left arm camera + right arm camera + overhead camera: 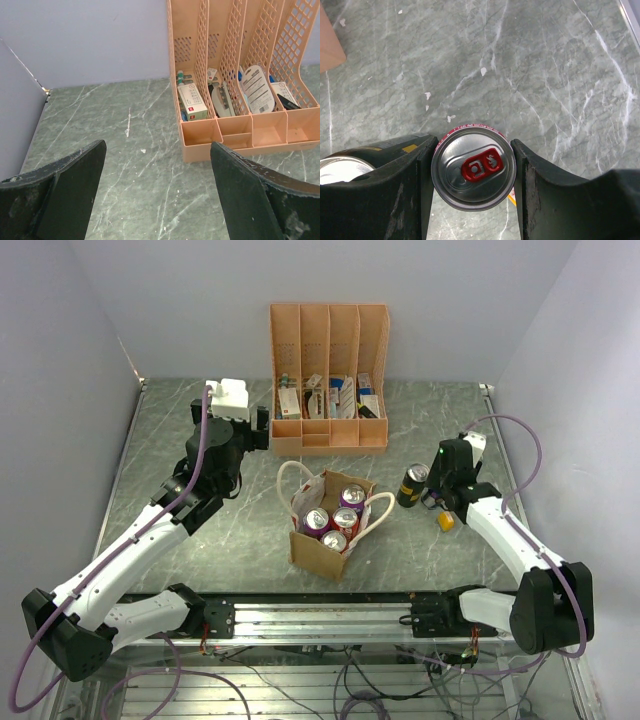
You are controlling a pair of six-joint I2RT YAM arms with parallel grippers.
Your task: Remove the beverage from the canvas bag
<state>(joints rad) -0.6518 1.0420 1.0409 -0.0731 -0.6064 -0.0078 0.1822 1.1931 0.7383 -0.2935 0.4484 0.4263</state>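
The tan canvas bag (pixel 322 552) with white rope handles stands mid-table and holds several upright beverage cans (pixel 346 520). My right gripper (pixel 445 481) is to the bag's right, low over the table. In the right wrist view it (pixel 472 167) is shut on an upright can with a silver top and red tab (pixel 472 169), one finger touching each side. A dark can (pixel 413 485) stands just beside it, and its top shows at the left edge of the right wrist view (pixel 340 170). My left gripper (pixel 157 170) is wide open and empty at the back left, over bare table.
An orange-pink slotted file organizer (pixel 329 430) with small packets stands at the back centre, close in front of my left gripper in the left wrist view (pixel 200 135). The walls enclose the marble table on three sides.
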